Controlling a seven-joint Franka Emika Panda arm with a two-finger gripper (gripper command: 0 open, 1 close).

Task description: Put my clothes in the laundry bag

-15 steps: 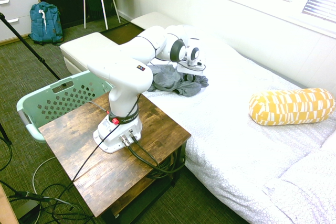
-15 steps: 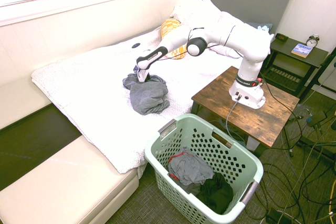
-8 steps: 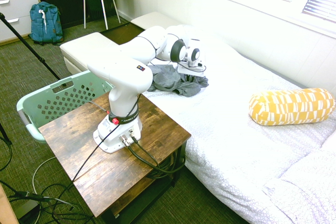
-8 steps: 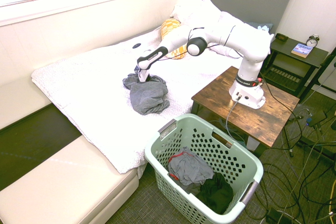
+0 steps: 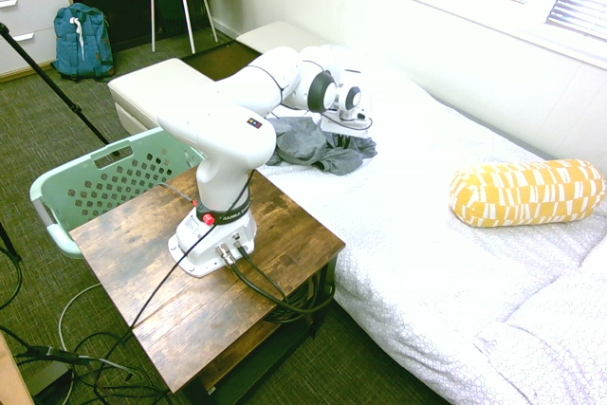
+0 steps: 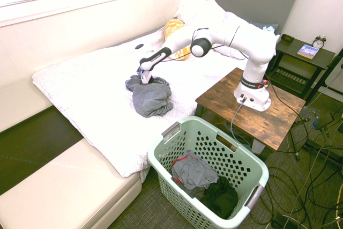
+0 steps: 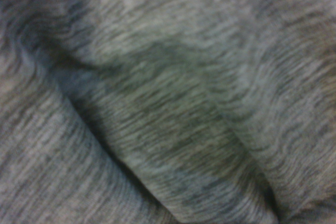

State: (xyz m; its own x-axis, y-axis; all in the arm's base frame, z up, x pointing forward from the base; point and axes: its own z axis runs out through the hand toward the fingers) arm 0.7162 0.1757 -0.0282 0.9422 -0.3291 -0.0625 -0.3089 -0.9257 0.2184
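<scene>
hand (image 6: 144, 78): clamped tight on the grey clothes (image 6: 151, 99)
clothes: crumpled on the white bed (image 6: 91, 95)
laundry bag (image 6: 247, 165): on floor beside worktop (image 6: 268, 123), already holding garments

Pincer (image 6: 144, 78) points down into the crumpled grey clothes (image 6: 150, 96) on the white bed (image 6: 91, 100), closed on a fold of the fabric. Mint-green laundry bag (image 6: 252, 167) stands on the floor beside the wooden counter (image 6: 270, 122), already containing garments.
</scene>
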